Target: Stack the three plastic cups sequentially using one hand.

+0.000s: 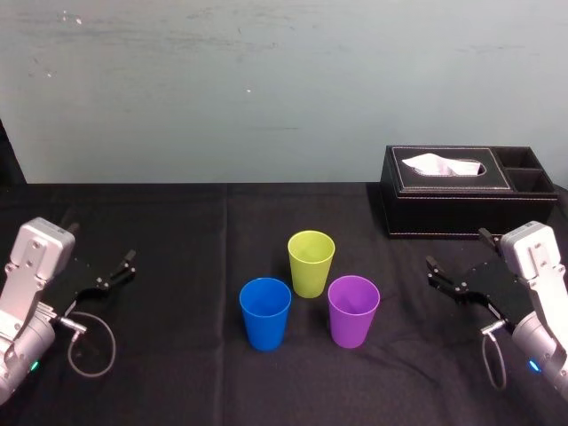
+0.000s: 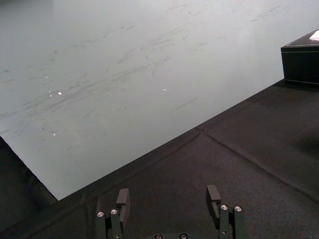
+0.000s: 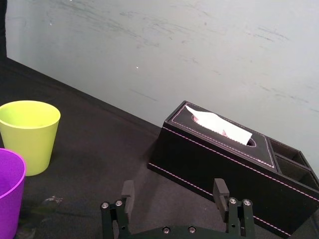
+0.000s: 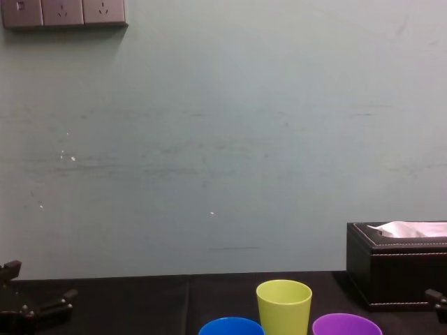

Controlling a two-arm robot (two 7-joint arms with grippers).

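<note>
Black cloth (image 1: 177, 266) is covering the table, with a pale wall rising behind. Three cups are standing upright, close together in a triangle at the middle: green cup (image 1: 311, 263) at the back, blue cup (image 1: 265, 312) front-left, purple cup (image 1: 353, 311) front-right. Nothing is stacked yet, so the task is sitting at its start. Left gripper (image 2: 168, 195) and right gripper (image 3: 173, 190) are hovering wide open and empty at either side, well apart from the cups, the right one just before a tissue box (image 1: 466, 191). Next, I judge, one gripper needs to be reaching in, pinching a cup wall and lifting it over another. Head view is giving the whole triangle – chest view is cropping blue and purple to their rims while adding wall sockets (image 4: 63, 12)
</note>
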